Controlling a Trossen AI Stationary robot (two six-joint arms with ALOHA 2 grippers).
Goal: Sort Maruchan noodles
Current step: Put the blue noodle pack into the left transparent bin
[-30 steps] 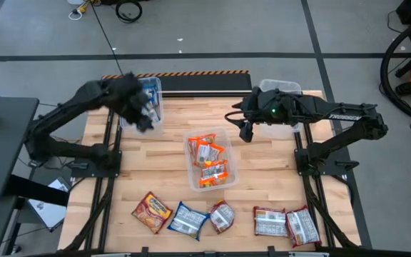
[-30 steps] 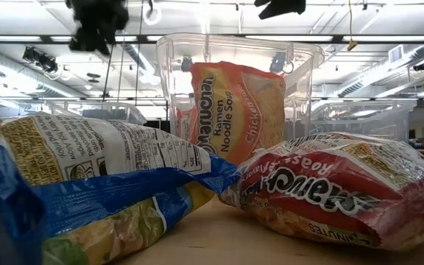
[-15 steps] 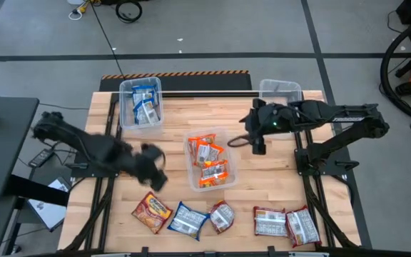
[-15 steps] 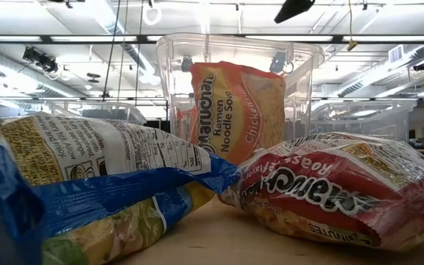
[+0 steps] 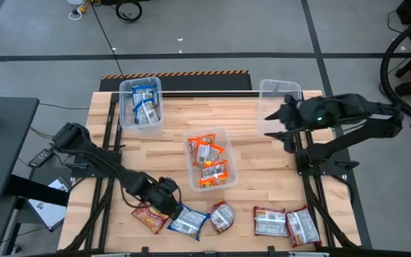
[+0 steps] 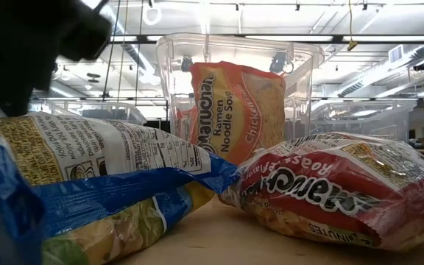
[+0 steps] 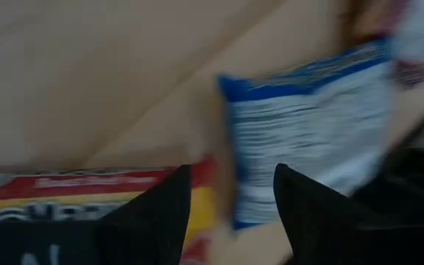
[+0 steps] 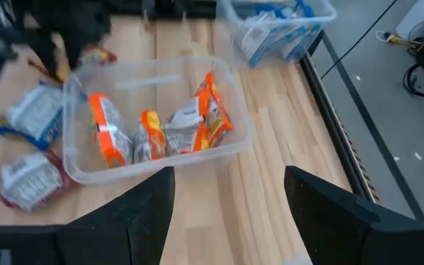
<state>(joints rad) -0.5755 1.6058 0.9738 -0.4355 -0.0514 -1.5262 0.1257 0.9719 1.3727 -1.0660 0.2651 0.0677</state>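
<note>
Five loose packets: lying along the table's [image 5: 262,171] near edge, below the middle bin [image 5: 190,135], which is already holding orange packets [image 5: 209,163].
Step in hand: judging by the layout, the left gripper [image 5: 168,203] is reaching for a loose packet to sort.
Left gripper: hanging just left of the blue packet [image 5: 188,220] and just above the orange-red packet [image 5: 150,210]; its fingers [image 7: 157,213] are standing apart with nothing between them.
Packet and jaws: in the left wrist view the blue packet is lying just ahead and to one side of the open jaws, while the orange-red packet's edge is running under them; which one is meant cannot be told.
Doing it well: the gripper is needing to settle on one packet only, come down over a crinkled edge, and pinch the wrapper without catching its neighbour.
Blue's home: the bin [image 5: 128,118] up and left of the middle bin is holding blue packets [image 5: 145,103].
Right gripper [image 5: 280,125]: drawing away to the right of the middle bin, wide open and empty.
</note>
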